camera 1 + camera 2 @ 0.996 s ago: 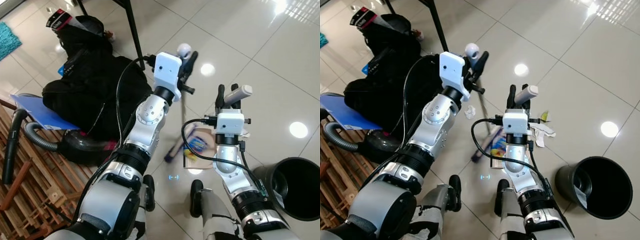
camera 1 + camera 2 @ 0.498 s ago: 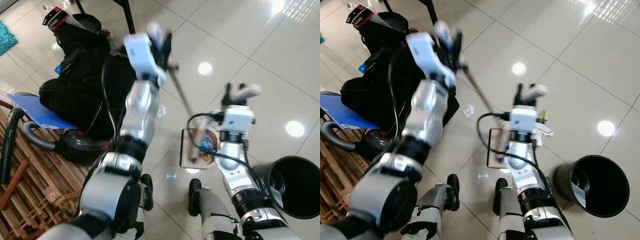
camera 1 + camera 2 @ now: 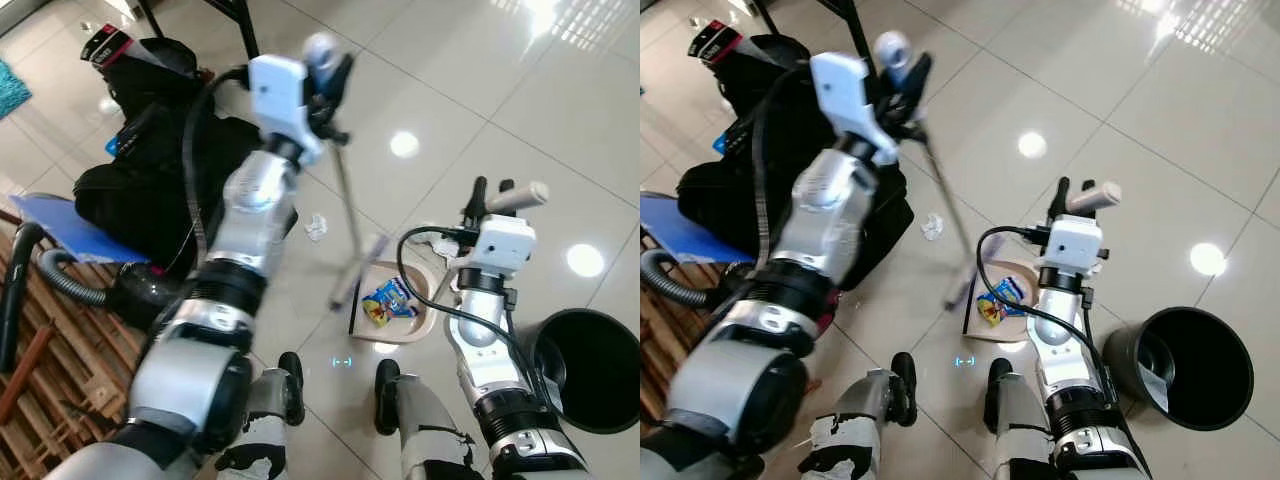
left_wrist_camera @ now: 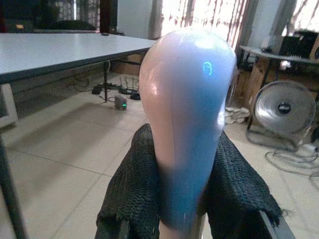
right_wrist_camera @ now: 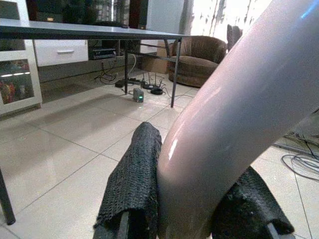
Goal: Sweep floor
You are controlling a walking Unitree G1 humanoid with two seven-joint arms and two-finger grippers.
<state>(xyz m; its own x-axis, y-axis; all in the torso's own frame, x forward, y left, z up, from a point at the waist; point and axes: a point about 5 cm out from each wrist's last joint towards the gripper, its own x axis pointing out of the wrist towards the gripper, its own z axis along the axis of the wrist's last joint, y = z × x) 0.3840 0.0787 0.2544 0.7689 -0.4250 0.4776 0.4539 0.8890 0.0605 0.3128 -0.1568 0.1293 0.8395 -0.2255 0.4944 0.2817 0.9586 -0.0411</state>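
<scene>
Left gripper [image 3: 325, 72] has swung the slim broom [image 3: 345, 225] upright again, clamped on its rounded knob. Right gripper [image 3: 490, 195] stays clenched on the smooth dustpan handle [image 3: 515, 196]; the beige dustpan [image 3: 415, 305] below holds a crinkly wrapper [image 3: 385, 300].

Floor [image 3: 560, 110]: large glossy cream tiles with dark grout lines, carrying round ceiling-light reflections and a striped glare patch at the far edge. Landmark: black bag heap [image 3: 160, 170] on the floor. Just behind the heap, black table legs [image 3: 245, 25] rise out of frame. Beside the heap on its near side, a blue flat board [image 3: 60, 215] and a vacuum cleaner with grey ribbed hose [image 3: 70, 285]; nearer still, a slatted wooden rack [image 3: 50, 400]. Well apart from the heap, across the floor, an open black bin [image 3: 590, 370]. Wrist views: long grey table [image 4: 55, 47], bright curtained window [image 4: 209, 17], round fan [image 4: 281, 107], brown armchair [image 5: 202, 52], white cabinet [image 5: 60, 50].
</scene>
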